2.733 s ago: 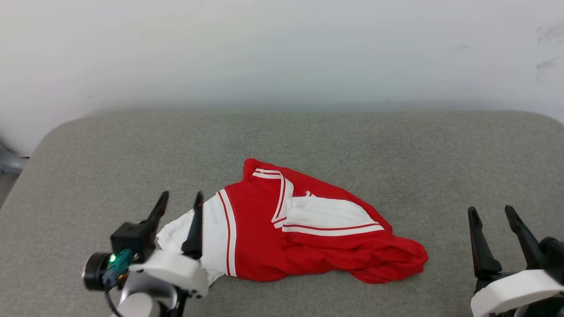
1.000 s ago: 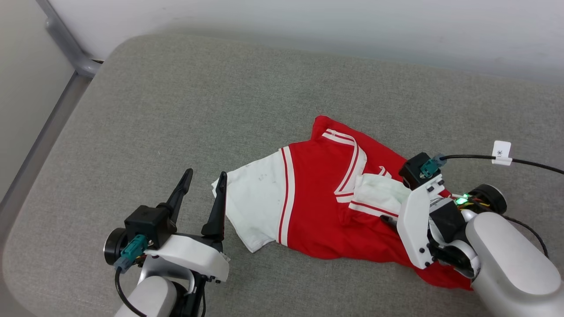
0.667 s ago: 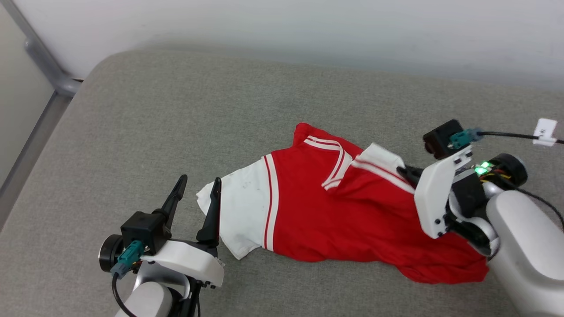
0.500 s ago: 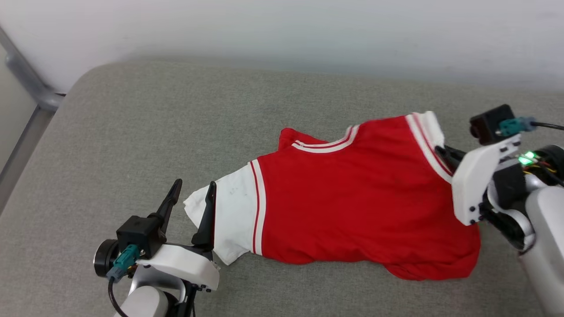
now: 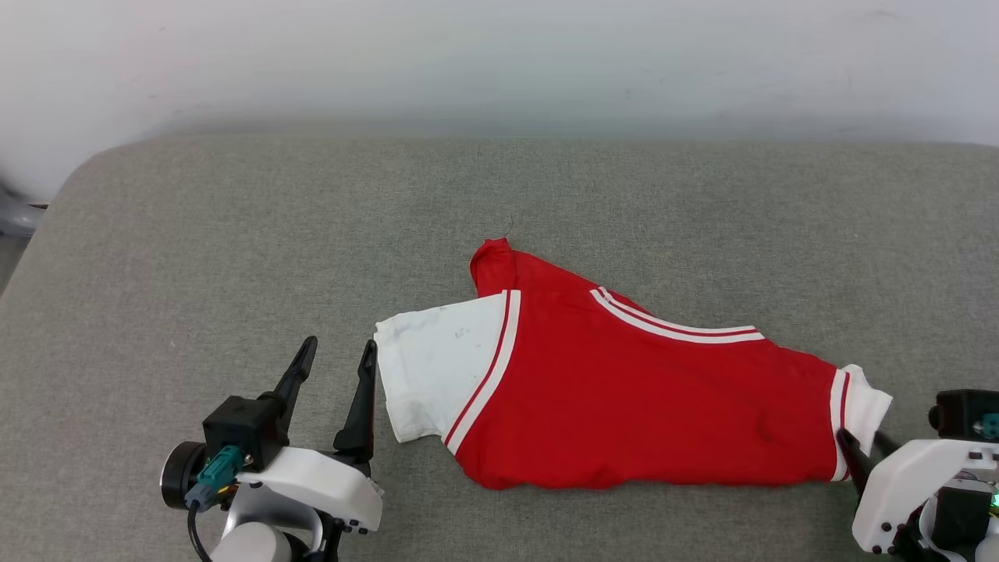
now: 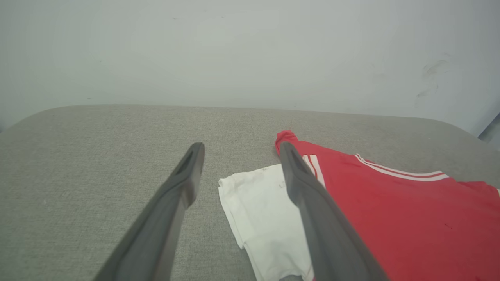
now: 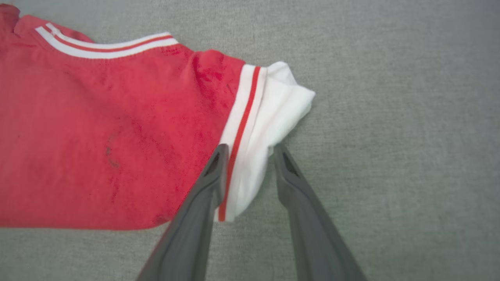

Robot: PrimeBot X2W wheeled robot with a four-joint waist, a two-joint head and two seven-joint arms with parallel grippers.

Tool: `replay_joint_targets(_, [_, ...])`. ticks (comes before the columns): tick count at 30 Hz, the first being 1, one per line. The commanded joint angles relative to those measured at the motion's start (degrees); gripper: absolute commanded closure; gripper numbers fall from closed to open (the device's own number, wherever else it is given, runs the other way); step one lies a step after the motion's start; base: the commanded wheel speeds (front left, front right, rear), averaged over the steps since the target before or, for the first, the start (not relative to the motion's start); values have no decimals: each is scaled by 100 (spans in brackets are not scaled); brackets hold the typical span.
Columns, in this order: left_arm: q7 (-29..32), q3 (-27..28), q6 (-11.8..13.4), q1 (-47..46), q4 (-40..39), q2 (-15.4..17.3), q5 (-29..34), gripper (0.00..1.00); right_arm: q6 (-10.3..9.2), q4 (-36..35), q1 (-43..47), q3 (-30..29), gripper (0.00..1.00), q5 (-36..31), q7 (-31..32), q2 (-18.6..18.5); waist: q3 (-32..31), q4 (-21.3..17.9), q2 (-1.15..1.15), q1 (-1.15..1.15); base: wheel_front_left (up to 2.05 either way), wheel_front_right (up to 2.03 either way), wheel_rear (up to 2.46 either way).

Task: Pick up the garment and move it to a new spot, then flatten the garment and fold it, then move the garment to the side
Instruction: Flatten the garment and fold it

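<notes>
Look first at the garment (image 5: pixel 640 406). It is a soft red knit, spread in a rough wedge that is broad at the near edge and narrows to a small red peak at the far edge. A ribbed white-red-white trim band (image 5: pixel 671 324) runs along its far slanting edge. The red cloth is mostly smooth, with a few shallow wrinkles and faint dark smudges. A short white sleeve (image 5: pixel 437 367) at one end lies flat and boxy, lightly soiled and edged with a red stripe. At the garment's other end, a second white sleeve (image 5: pixel 862 406) is bunched into a blunt point.

Your left gripper (image 5: pixel 340 343) sits just beside the flat sleeve, its dark tapered fingers spread wide with nothing between them. Your right gripper (image 7: pixel 250 148) is at the bunched sleeve. Its fingers are narrowly parted with white cloth showing in the gap, and you cannot tell whether they pinch it.

Under the garment is a grey pad (image 5: pixel 234 234) of coarse woven fabric with rounded corners, and the garment lies toward its near middle. Behind the garment stands a pale matte wall (image 5: pixel 499 62), with faint scuffs (image 6: pixel 429 70) visible in the left wrist view. A grey tube (image 5: pixel 15 218) shows well away from the garment, past the pad's left corner.
</notes>
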Motion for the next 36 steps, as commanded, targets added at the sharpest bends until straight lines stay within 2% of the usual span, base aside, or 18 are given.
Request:
replay_joint_targets(1, [-3, 3, 12, 38, -17, 35, -26, 0, -4, -50, 46, -87, 0, -24, -226, 93, -3, -8, 0, 0, 0, 0, 0])
replay_joint_targets(6, [14, 34, 60, 126, 20, 59, -59, 0, -4, -354, 153, -404, 0, -226, -1403, 399, -114, -21, 0, 0, 0, 0, 0])
replay_joint_targets(11, [8, 112, 169, 287, 49, 91, -103, 0, -4, -745, 299, -365, 0, -480, -2328, 566, -325, -30, 0, 0, 0, 0, 0])
replay_joint_targets(15, [44, 155, 228, 405, 70, 147, -151, 0, -4, -1066, 463, -241, 0, -638, -2639, 664, -491, -26, 0, 0, 0, 0, 0])
replay_joint_targets(19, [199, 188, 284, 487, 94, 248, -202, 0, -4, -1438, 749, -98, 0, -708, -2594, 727, -614, -49, 0, 0, 0, 0, 0])
replay_joint_targets(22, [584, 78, 149, 292, 92, 326, -263, 0, -4, -1727, 966, 11, 0, -714, -2499, 751, -607, -51, 0, 0, 0, 0, 0])
replay_joint_targets(30, [2090, -208, -618, -910, 396, 537, -739, 0, -4, -2318, 945, 205, 0, -590, -2310, 758, -43, -259, 0, 0, 0, 0, 0])
replay_joint_targets(36, [3147, -243, -863, -1654, 916, 653, -1093, 0, -4, -2373, 765, 261, 0, -577, -2299, 759, 528, -501, 0, 0, 0, 0, 0])
